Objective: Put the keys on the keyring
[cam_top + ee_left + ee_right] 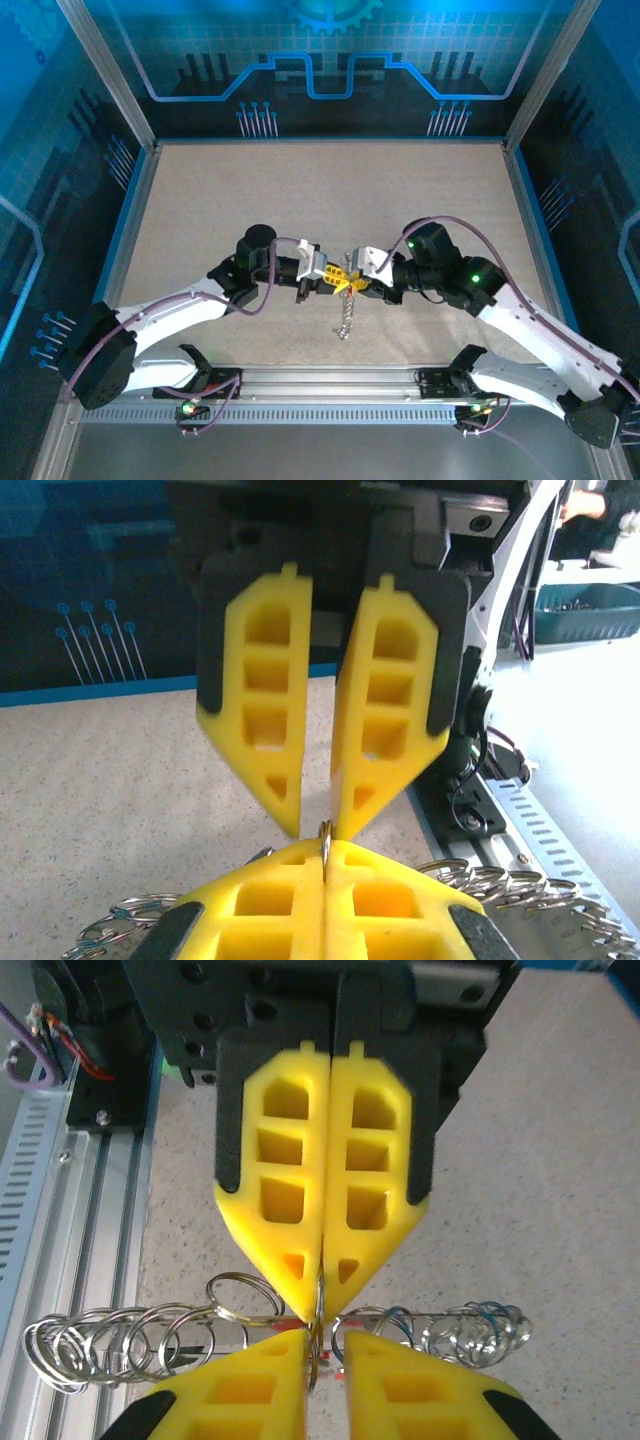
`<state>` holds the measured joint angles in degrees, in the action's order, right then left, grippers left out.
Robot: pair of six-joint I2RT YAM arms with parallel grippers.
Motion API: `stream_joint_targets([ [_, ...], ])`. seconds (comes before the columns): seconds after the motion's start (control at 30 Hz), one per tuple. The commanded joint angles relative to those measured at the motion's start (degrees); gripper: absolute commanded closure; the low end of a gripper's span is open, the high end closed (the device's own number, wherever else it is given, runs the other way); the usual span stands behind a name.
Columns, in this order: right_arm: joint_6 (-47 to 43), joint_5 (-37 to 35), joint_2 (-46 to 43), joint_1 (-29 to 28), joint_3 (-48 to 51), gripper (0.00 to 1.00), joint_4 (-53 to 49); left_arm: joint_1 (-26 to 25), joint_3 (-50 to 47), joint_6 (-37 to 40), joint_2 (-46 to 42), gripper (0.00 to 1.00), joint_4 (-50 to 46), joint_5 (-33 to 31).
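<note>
Left gripper [325,852]: pressed together, pinching keyring [325,831] wire.
Right gripper [322,1340]: fingers slightly parted around same wire.
Table [300,200]: speckled beige.

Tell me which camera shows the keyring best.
Right wrist: the keyring fans its wire loops out on both sides, close and sharp. Left wrist crops them at the bottom edge, with one wire edge-on. Top external renders it as a small dangling chain.

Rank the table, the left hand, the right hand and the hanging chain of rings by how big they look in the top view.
1. table
2. left hand and right hand: look alike, not ranked
3. chain of rings, the slimmest
</note>
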<state>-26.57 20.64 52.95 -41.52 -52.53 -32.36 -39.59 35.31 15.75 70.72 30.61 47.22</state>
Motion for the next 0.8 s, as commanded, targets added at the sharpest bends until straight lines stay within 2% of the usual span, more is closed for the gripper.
stream_joint_targets([
  [0.0, 2.1, 1.1, -2.3, 0.9, 1.4, 0.81, 4.8, 0.4, -2.7, -6.9, -0.9, 1.00, 10.9, 2.2],
  [0.3, 4.2, 2.7, -3.7, 0.9, 4.3, 0.80, 8.2, 0.8, -7.4, -19.9, 4.9, 1.00, 38.1, -0.4],
  [0.63, 4.7, 2.8, -3.6, 0.9, 4.6, 0.82, 8.0, 0.8, -7.8, -22.7, 6.7, 1.00, 44.4, -1.2],
  [0.73, 4.9, 3.2, -3.4, 0.8, 4.7, 0.95, 8.3, 0.8, -7.9, -23.6, 7.3, 1.00, 46.8, -1.2],
  [0.77, 5.0, 3.3, -3.3, 0.8, 4.7, 0.95, 8.4, 0.9, -8.0, -24.0, 7.6, 1.00, 47.7, -1.2],
])
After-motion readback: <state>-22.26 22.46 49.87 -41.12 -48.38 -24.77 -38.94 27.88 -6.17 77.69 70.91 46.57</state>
